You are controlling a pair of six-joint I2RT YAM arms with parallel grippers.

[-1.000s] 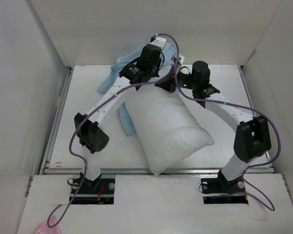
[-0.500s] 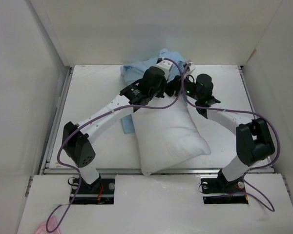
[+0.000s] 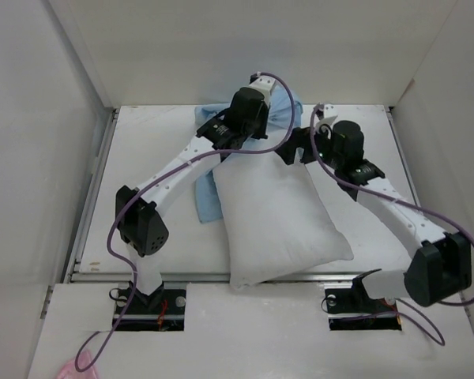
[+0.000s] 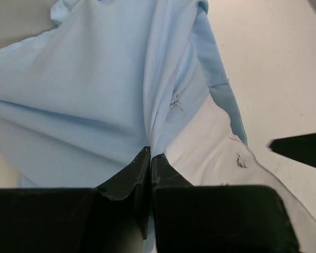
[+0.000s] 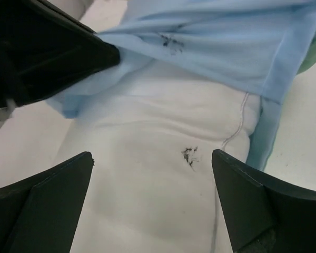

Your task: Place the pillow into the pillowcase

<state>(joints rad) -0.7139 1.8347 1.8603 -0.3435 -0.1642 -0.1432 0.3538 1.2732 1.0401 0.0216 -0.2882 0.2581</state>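
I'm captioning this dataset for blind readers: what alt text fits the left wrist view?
The left hand, shut, pinches a fold of the thin, rumpled light blue fabric pillowcase, which fans out above it. Part of the plump white pillow shows under the cloth's right edge, with the white table beyond.

From above, the far end of the pillow [image 3: 276, 213] is hidden beneath the pillowcase [image 3: 208, 201] and both arms; the left claw [image 4: 149, 154] cannot be made out there; in both wrist views pillowcase and pillow run off the edges.
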